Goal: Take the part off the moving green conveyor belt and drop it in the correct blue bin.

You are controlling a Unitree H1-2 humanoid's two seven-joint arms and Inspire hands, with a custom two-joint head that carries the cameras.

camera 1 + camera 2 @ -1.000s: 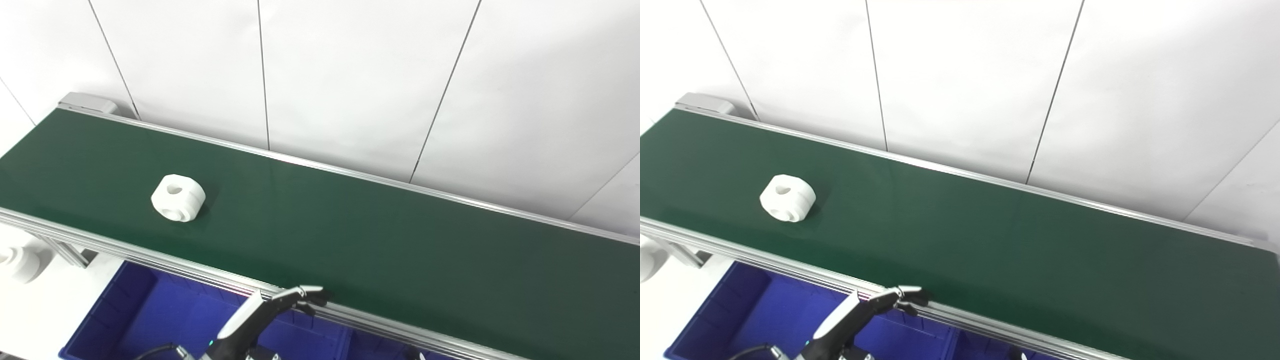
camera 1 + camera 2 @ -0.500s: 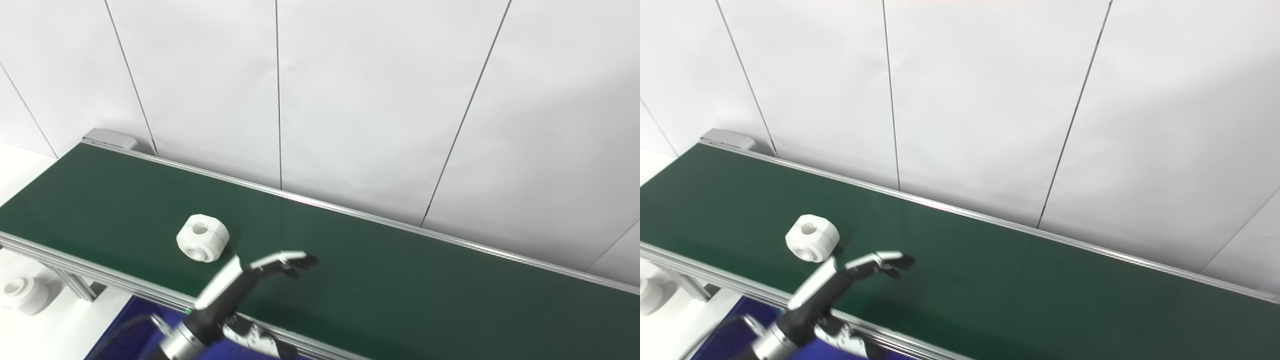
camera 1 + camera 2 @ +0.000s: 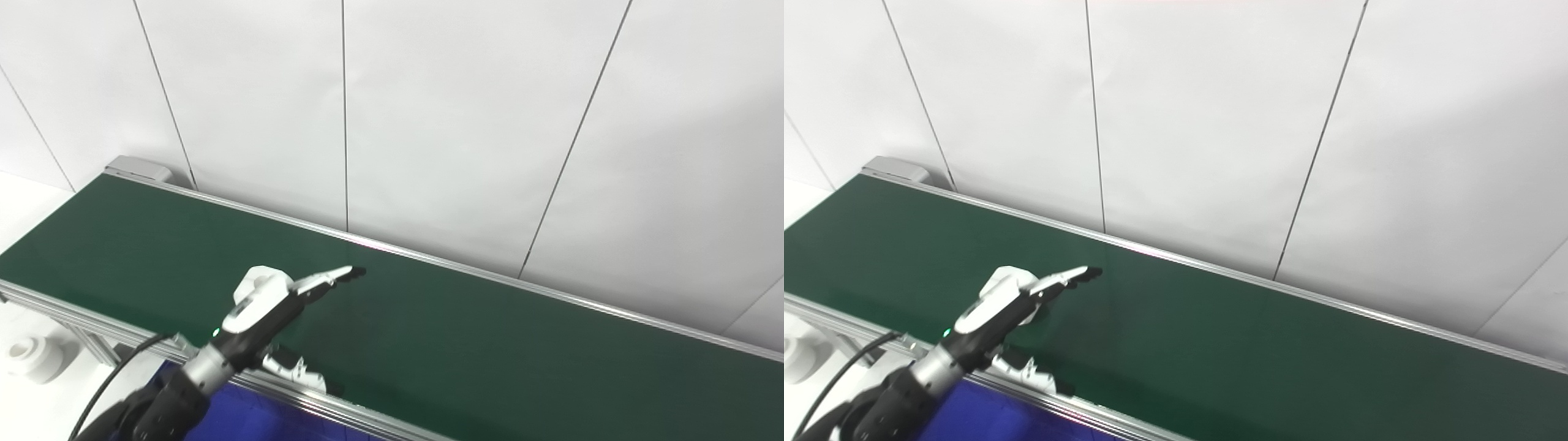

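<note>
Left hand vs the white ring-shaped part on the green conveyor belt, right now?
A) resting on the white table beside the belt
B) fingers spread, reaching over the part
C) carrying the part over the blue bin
B: the left hand reaches over the green conveyor belt with fingers extended, the white ring-shaped part mostly hidden behind it and not visibly gripped.

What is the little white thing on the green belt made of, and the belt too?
White part: probably matte plastic, going by its even chalky white; the left hand mostly hides it. Green conveyor belt: looks like smooth rubbery sheet with a faint sheen.
</note>
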